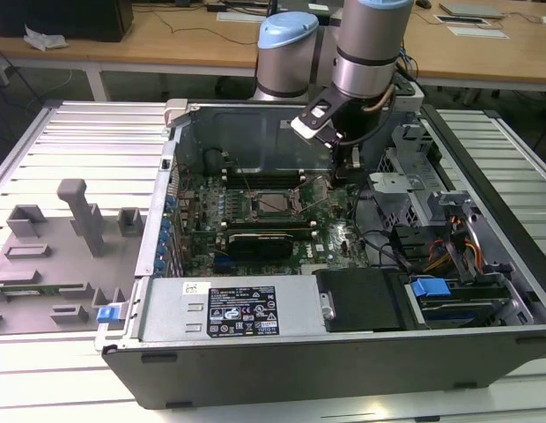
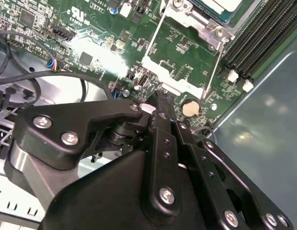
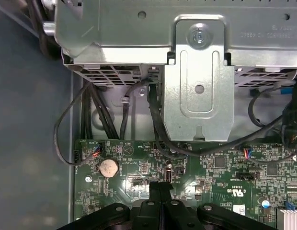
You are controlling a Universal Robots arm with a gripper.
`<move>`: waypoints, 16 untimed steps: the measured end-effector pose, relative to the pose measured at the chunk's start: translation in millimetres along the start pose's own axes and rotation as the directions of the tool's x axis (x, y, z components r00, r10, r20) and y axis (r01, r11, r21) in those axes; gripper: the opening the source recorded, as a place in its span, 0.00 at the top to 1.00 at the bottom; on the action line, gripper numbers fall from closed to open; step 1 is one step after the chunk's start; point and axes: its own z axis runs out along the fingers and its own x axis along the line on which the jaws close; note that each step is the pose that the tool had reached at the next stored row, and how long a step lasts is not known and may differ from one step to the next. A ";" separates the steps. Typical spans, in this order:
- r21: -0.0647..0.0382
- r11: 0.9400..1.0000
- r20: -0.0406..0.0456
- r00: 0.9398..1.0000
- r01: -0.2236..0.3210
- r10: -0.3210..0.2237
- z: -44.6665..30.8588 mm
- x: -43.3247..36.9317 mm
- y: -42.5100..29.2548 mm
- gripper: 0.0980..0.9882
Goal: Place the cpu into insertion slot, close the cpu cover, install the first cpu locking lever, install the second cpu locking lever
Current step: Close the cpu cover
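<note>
**A:** First entry, nearest the exterior view?

**B:** Computer case [image 1: 167, 370]: grey sheet steel, boxy, lid off, lying on a ribbed metal desk [image 1: 44, 352]. Its near wall carries a rectangular black-and-white label [image 1: 242, 311]. Just beside the label is a matte black tray [image 1: 361, 300].

**A:** Further in?

**B:** Motherboard [image 1: 330, 238]: green, flat, studded with small parts. Near its middle is the insertion slot [image 2: 206, 23], square with a shiny metal border. The cpu [image 1: 273, 204] is seated in it, its flat silvery-grey top facing up.

**A:** The cpu cover?

**B:** The cpu cover [image 2: 153, 62] is a thin silvery frame with a large square cut-out. It is swung off the slot, and bare green board shows through the opening. A round, silvery coin cell [image 2: 190, 108] sits near its free edge.

**A:** Gripper?

**B:** Gripper [image 3: 160, 184]: black, with bolted links. Its narrow fingers are pressed together with nothing seen between them. In the second wrist view the tip is just beside the cover's free edge; I cannot tell whether they touch. In the exterior view it hangs over the board, on the exterior view's right of the slot.

**A:** Beyond?

**B:** Arm [image 1: 370, 53]: a smooth silver cylinder with a pale blue cap [image 1: 286, 31] alongside. Behind it is a wooden desk [image 1: 167, 44].
</note>
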 end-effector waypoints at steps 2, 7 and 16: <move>0.000 1.000 0.000 1.000 0.000 0.000 2.7 -0.1 0.0 0.99; 0.111 0.994 -0.019 1.000 -0.002 0.004 3.8 -0.1 3.2 0.99; 0.109 0.994 -0.019 1.000 -0.002 0.004 3.6 0.9 -2.5 0.99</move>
